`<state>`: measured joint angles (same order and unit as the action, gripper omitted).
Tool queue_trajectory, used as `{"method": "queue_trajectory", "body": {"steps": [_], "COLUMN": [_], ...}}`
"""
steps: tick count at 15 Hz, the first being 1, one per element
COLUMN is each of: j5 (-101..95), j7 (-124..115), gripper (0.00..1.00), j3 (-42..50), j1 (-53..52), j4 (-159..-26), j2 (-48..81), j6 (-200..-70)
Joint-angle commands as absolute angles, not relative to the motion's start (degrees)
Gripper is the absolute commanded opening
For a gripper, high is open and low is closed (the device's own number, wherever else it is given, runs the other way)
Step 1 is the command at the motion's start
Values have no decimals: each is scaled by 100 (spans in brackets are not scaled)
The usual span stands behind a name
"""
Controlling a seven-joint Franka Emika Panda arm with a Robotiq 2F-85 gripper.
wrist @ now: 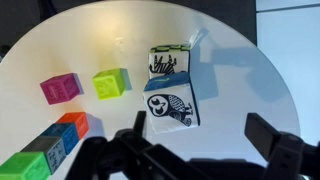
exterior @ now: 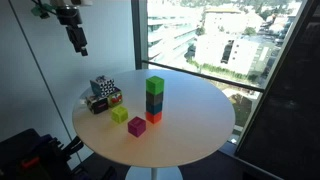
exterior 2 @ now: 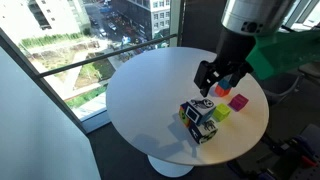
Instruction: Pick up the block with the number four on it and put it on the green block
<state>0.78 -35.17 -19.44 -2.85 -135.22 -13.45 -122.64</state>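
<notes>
Two small cubes with black-and-white patterned faces sit one on top of the other on the round white table [exterior: 200,125]. In the wrist view one carries an owl picture [wrist: 172,106] and the other a zebra picture [wrist: 170,62]. I cannot read a four on either. They also show in both exterior views [exterior: 102,93] [exterior 2: 200,120]. The green block [exterior: 155,84] tops a stack over a dark cube, a blue cube and an orange cube, and shows at the wrist view's lower left [wrist: 25,165]. My gripper [wrist: 210,140] [exterior: 78,45] is open and empty, high above the patterned cubes [exterior 2: 215,88].
A yellow-green cube [wrist: 110,83] and a magenta cube [wrist: 60,88] lie loose between the stack and the patterned cubes. Glass windows stand close behind the table.
</notes>
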Motion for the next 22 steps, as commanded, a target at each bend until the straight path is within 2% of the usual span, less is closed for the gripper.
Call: {"method": "queue_trajectory", "body": {"steps": [1, 16, 22], "j5": [27, 17, 58], "j7": [-3555, -3106, -2085], "gripper": [100, 100, 100], "j3": [-1763, -1430, -1222], "j1": [-472, -541, -626], "j4": [-13514, -13272, -13303], "j2": [-1331, -763, -440], "j6": [-12254, -12281, -12868]}}
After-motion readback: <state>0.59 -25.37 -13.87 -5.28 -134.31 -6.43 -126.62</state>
